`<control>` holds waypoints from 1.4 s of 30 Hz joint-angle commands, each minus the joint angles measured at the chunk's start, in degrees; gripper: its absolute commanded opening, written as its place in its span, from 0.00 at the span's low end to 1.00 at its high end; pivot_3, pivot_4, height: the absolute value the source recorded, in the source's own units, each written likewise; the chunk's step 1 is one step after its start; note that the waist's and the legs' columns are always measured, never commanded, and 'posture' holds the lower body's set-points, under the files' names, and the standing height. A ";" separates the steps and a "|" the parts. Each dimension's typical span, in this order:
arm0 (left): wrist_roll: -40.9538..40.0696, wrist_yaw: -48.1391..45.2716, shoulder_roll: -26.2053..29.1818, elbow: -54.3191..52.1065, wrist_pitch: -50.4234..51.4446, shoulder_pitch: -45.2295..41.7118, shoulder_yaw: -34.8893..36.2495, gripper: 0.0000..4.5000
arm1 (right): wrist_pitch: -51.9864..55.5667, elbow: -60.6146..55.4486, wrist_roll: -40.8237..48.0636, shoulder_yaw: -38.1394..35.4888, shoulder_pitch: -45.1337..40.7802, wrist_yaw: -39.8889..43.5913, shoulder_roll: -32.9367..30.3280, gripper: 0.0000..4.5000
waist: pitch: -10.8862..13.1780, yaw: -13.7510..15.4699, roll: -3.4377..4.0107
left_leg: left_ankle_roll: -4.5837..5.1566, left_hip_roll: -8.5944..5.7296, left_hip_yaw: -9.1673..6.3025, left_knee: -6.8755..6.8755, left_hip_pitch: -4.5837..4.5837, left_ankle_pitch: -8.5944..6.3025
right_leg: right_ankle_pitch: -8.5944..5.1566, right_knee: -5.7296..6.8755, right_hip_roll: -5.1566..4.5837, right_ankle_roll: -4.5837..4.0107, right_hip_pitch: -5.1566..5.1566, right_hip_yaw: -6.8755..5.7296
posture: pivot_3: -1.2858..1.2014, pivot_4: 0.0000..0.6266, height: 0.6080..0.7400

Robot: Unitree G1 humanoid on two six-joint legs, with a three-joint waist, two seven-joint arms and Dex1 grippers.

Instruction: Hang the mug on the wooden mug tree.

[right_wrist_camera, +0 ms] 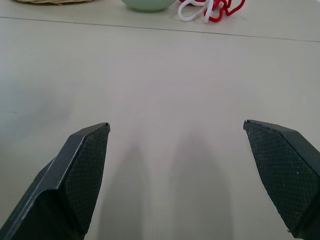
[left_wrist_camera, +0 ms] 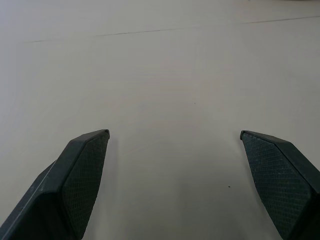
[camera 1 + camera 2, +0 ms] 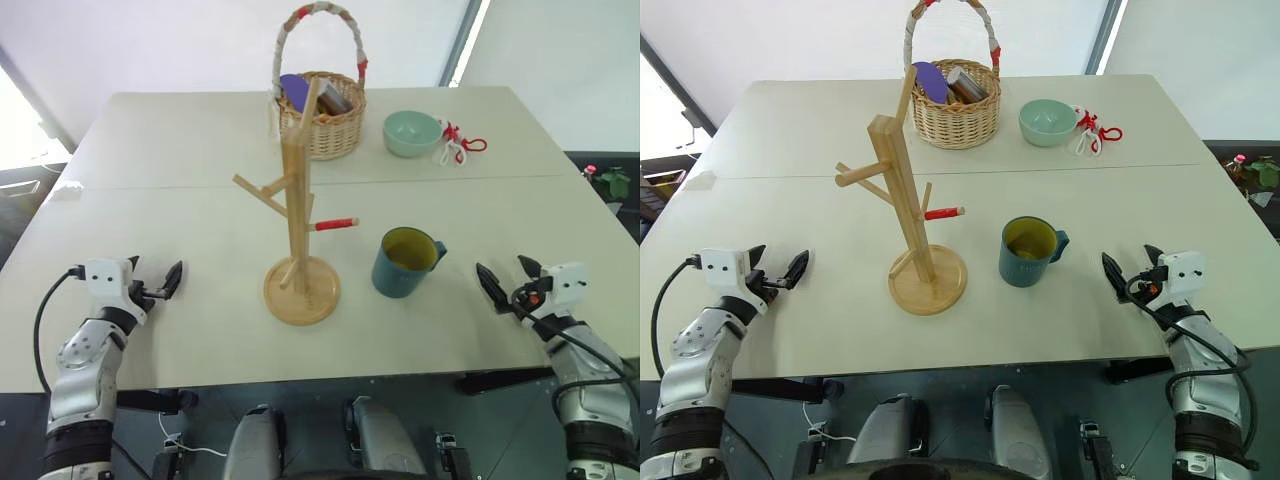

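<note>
The dark teal mug [image 3: 405, 262], yellow inside, stands upright on the table with its handle turned to the right. Just left of it stands the wooden mug tree [image 3: 298, 200], a pole on a round disc base with angled pegs; one red-tipped peg points toward the mug. My left gripper [image 3: 155, 272] hovers open over the table's front left, well left of the tree. My right gripper [image 3: 507, 275] is open at the front right, a short way right of the mug. In both wrist views the fingers [image 2: 82, 170] [image 1: 82, 170] are spread wide with nothing between them.
A wicker basket [image 3: 322, 110] with a wrapped handle and items inside stands at the back, behind the tree. To its right are a pale green bowl [image 3: 412, 133] and a red-and-white cord [image 3: 458, 143]. The table [image 3: 180, 180] has a seam across its middle.
</note>
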 commanded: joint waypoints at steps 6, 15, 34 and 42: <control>-0.26 -1.82 0.83 -1.77 0.66 0.98 0.15 1.00 | 0.34 -4.42 0.54 -0.59 0.91 -0.37 -0.49 0.99 | 0.00 0.00 0.00 | 0.00 0.00 -0.01 0.00 0.00 0.00 | 0.00 0.00 -0.01 0.00 0.00 0.00 | 0.52 0.24 1.00; -2.89 -10.64 0.60 -7.22 -1.21 4.63 -1.83 1.00 | -0.72 -6.39 0.83 -0.49 1.24 0.70 -0.55 0.99 | 0.00 -0.06 0.03 | -0.01 0.00 0.01 -0.01 -0.03 0.00 | -0.01 -0.03 -0.06 -0.01 -0.04 0.00 | 0.52 0.24 1.00; -10.93 -33.87 4.21 -19.68 -0.58 12.83 -9.92 1.00 | 1.47 -14.46 1.58 6.62 1.75 9.11 -0.49 0.99 | 0.07 0.01 0.23 | -0.01 0.06 0.00 -0.25 -0.09 -0.01 | 0.01 -0.47 -0.14 -0.06 -0.04 -0.07 | 0.52 0.24 1.00; -11.92 -35.80 4.70 -23.43 1.09 13.57 -10.91 1.00 | 0.58 -11.09 1.13 7.71 -1.98 8.27 1.91 0.99 | 0.06 0.04 0.23 | 0.00 -0.01 0.06 -0.55 -0.06 0.00 | 0.02 -0.64 -0.01 -0.05 -0.05 -0.07 | 0.52 0.24 1.00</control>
